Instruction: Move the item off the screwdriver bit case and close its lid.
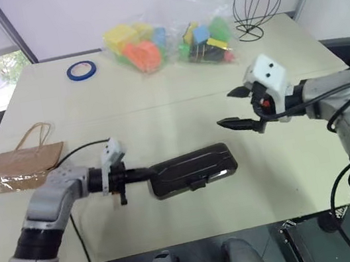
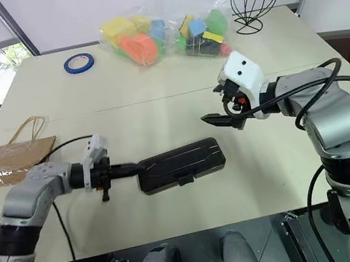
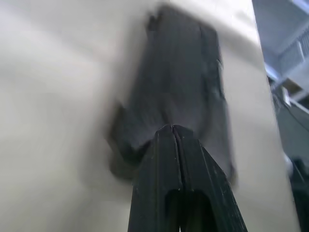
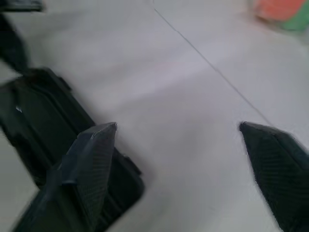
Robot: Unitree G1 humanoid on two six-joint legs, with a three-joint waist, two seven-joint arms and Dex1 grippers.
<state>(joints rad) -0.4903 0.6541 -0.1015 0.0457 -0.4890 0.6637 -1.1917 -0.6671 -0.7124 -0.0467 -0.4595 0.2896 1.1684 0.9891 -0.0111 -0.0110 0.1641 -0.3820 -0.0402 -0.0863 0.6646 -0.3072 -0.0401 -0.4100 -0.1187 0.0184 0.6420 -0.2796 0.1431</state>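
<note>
The bit case lies flat near the table's front edge with its lid down, apparently shut. I have the left gripper, fingers pressed together, moving just above its left end. My right gripper hangs above the table beyond the case's right end, spread wide, holding nothing. The paper bag rests well apart at the table's left edge.
</note>
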